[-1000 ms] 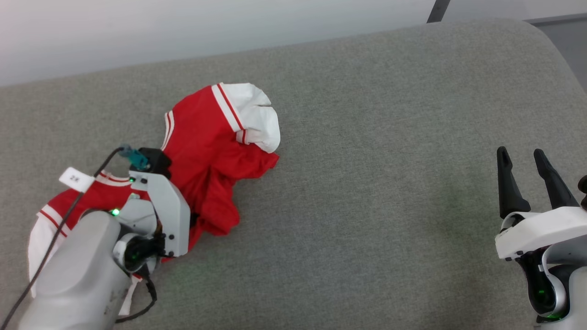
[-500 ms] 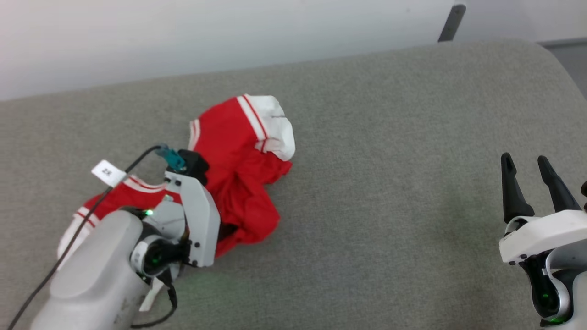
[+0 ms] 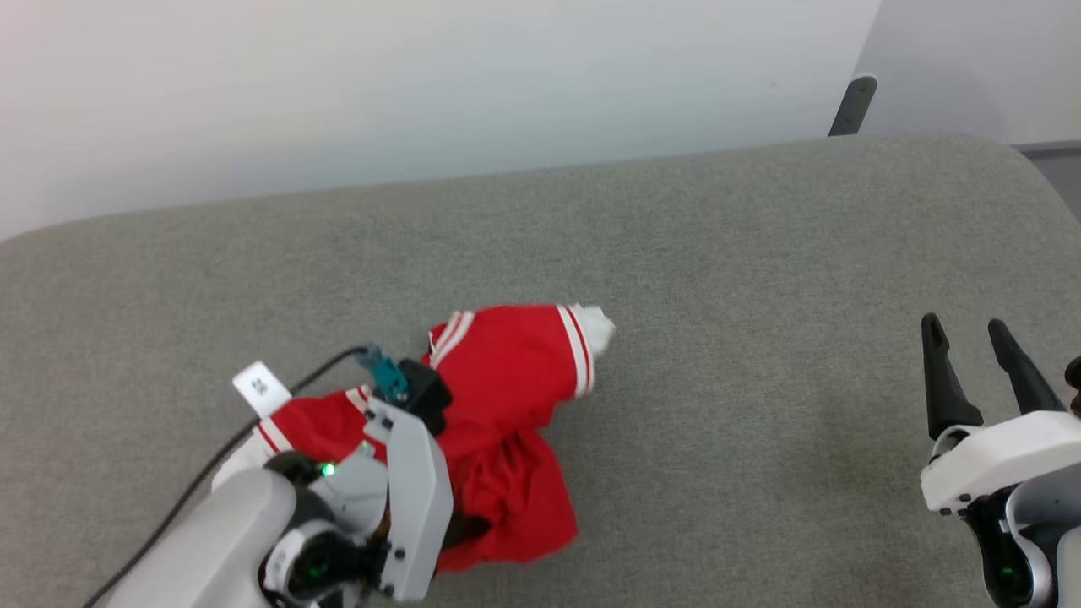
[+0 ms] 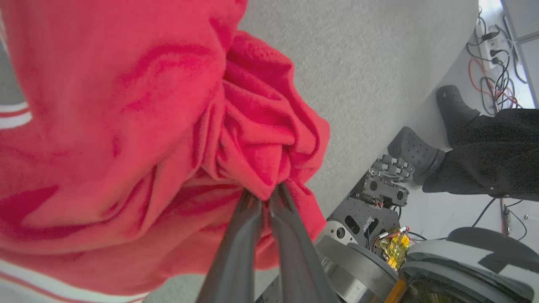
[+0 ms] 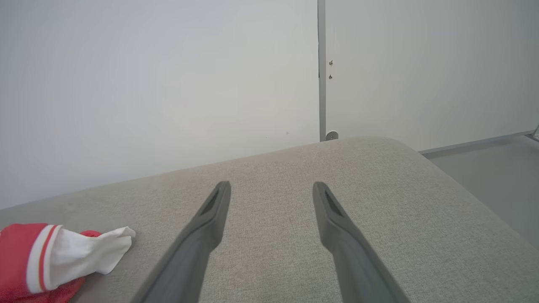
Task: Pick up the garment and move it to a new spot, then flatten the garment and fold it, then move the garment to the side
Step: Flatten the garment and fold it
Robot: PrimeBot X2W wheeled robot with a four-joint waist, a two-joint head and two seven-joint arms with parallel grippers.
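The garment (image 3: 507, 397), bunched, hides the left gripper's (image 4: 265, 197) fingertips.

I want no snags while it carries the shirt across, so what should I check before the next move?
1. Left gripper shut on the garment's red fabric: ok.
2. Garment lifted clear of the grey cushion: not ok, its white sleeve lies on it.
3. Right gripper open, apart from the garment: ok.
4. Bare cushion to the garment's right for setting down: ok.
5. Nobody near the robot's base: not ok, a person's shoes stand beside it.
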